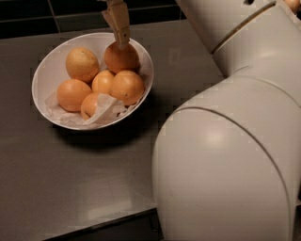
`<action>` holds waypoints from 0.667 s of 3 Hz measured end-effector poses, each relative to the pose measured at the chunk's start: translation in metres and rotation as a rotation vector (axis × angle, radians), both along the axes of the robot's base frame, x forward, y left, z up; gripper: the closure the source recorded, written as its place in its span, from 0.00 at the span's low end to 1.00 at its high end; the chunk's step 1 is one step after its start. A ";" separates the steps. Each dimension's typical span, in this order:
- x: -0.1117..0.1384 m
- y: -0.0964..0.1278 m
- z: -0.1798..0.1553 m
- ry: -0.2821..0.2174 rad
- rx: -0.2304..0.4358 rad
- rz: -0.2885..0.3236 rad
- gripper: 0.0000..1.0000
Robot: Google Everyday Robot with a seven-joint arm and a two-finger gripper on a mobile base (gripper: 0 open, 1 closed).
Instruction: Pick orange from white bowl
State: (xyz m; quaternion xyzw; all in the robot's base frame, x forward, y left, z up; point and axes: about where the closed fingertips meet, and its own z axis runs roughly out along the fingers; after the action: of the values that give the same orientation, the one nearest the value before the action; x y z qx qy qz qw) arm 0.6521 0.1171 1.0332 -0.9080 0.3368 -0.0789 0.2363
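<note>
The white bowl (44, 70) sits on the dark table at upper left, lined with crumpled white paper (106, 107) and holding six oranges. The deep reddish-orange orange (121, 60) lies at the bowl's back right. My gripper (122, 42) comes down from the top edge, and its tan tip hangs above that orange. A paler, dimpled orange (81, 63) lies to the left of it, with smaller light-orange ones (126, 87) in front.
My large white arm (225, 155) fills the right half of the view and hides the table there. The dark grey table (70, 179) extends in front of the bowl to its front edge. A dark tiled wall (47, 12) runs along the back.
</note>
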 end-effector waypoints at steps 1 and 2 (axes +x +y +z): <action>-0.011 -0.007 -0.003 0.025 -0.002 0.001 0.00; -0.012 -0.008 -0.012 0.049 0.006 0.018 0.00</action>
State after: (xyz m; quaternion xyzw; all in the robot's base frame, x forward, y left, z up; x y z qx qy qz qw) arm 0.6401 0.1094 1.0213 -0.9119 0.3346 -0.0533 0.2316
